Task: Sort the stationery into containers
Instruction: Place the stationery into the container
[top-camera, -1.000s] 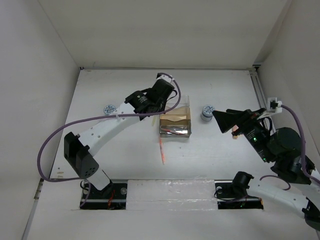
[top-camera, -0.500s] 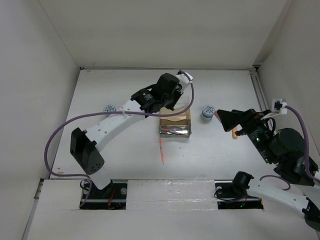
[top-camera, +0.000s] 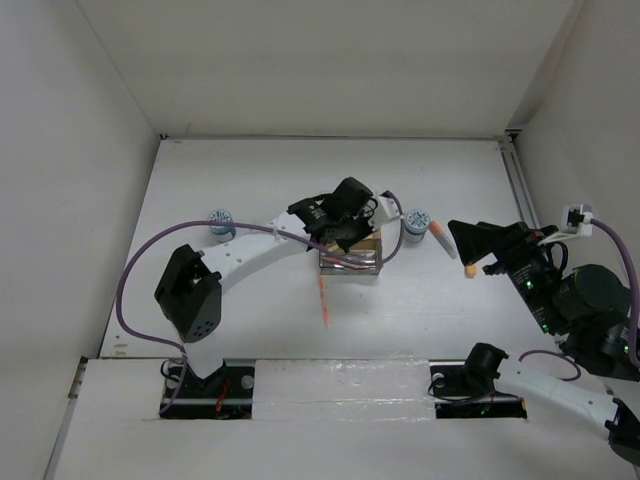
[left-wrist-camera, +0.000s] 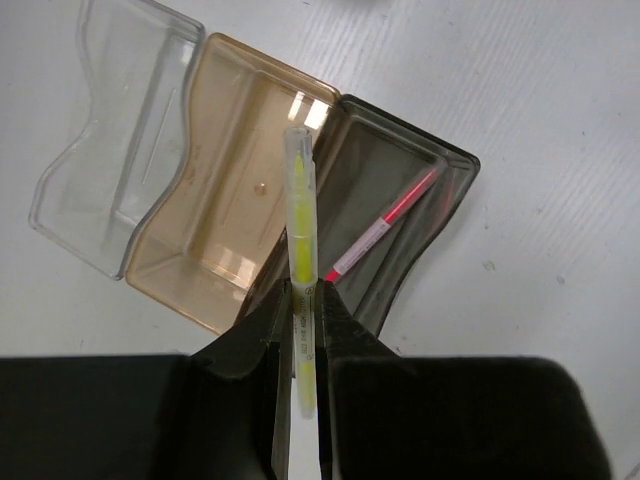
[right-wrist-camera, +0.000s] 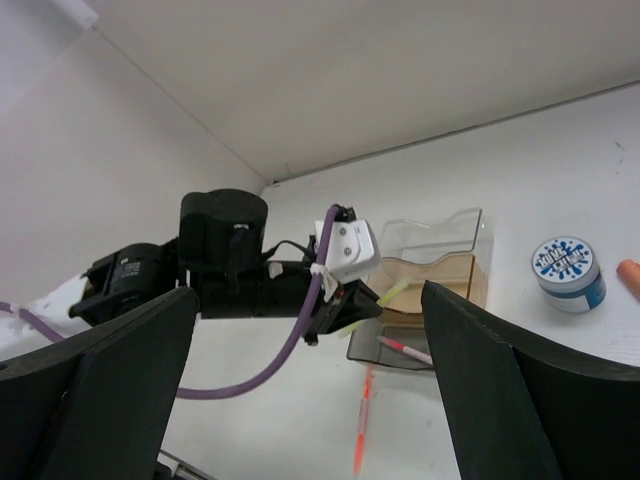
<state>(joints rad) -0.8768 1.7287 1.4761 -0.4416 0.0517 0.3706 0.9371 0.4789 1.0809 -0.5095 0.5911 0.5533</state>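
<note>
The left gripper (left-wrist-camera: 297, 330) is pinching a yellow pen (left-wrist-camera: 299, 210) over the organizer (left-wrist-camera: 130, 130), whose dark compartment is holding a red pen (left-wrist-camera: 385, 222). The right gripper (top-camera: 468, 243) is hanging spread wide near a patterned roll (top-camera: 417, 221) and an orange marker (top-camera: 438, 237).

Note that the middle of the thin yellow pen (left-wrist-camera: 299, 210) is pinched between the fingers of the left gripper (left-wrist-camera: 303, 300). In your top view, that gripper's body covers most of the clear plastic compartmented organizer (top-camera: 335, 265). The right wrist view's edge cuts off the orange marker (right-wrist-camera: 630, 271).
</note>
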